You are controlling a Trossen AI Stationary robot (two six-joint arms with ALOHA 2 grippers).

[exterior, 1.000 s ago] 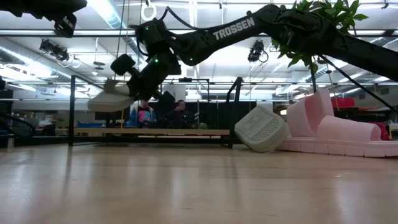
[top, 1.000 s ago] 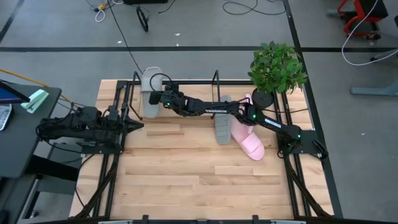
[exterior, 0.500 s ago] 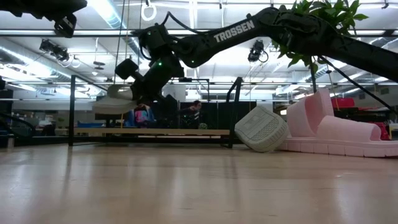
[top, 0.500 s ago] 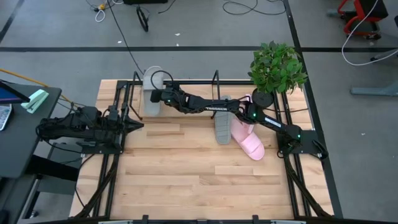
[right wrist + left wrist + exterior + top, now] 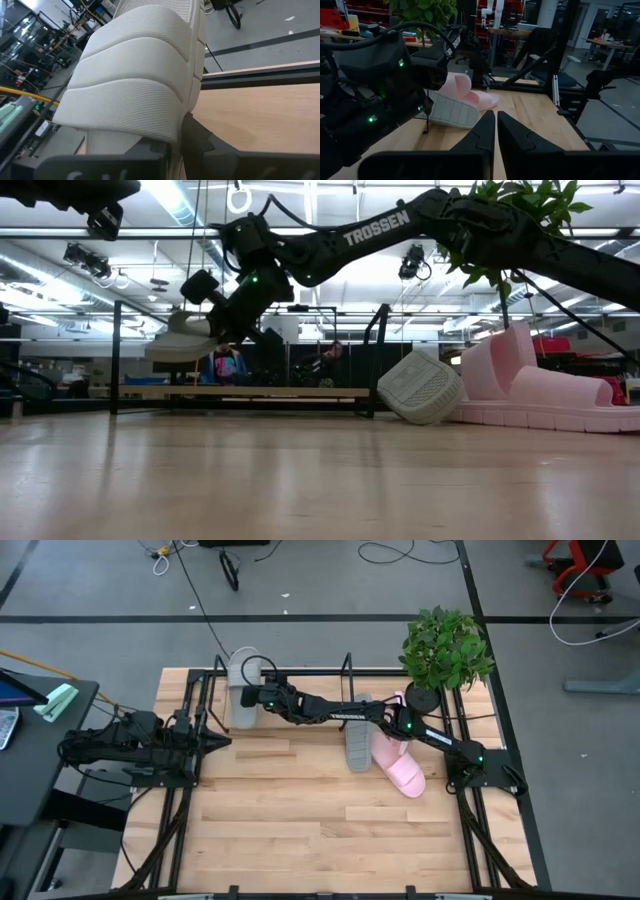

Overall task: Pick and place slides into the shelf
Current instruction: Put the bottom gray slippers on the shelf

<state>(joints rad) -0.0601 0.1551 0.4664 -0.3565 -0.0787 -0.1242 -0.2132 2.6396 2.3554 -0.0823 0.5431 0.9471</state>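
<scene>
Right gripper [image 5: 252, 697]: I have it clamped on a grey slide [image 5: 243, 688], fingers closed against the strap, held in the air over the shelf [image 5: 240, 392] at its left end.
Left gripper [image 5: 495, 131]: fingers nearly together, empty, parked at the table's left edge.
Other slides: second grey slide [image 5: 358, 744] and pink pair [image 5: 400, 765] lie mid-table, right.
Hidden: contact points behind the strap.

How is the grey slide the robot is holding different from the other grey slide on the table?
The held grey slide hangs in the air, gripped by the right gripper above the shelf; the other grey slide rests on the table. The held one lies about level, while the other leans on its side against a pink slide, showing its sole. Both are the same grey foam with wide straps.
</scene>
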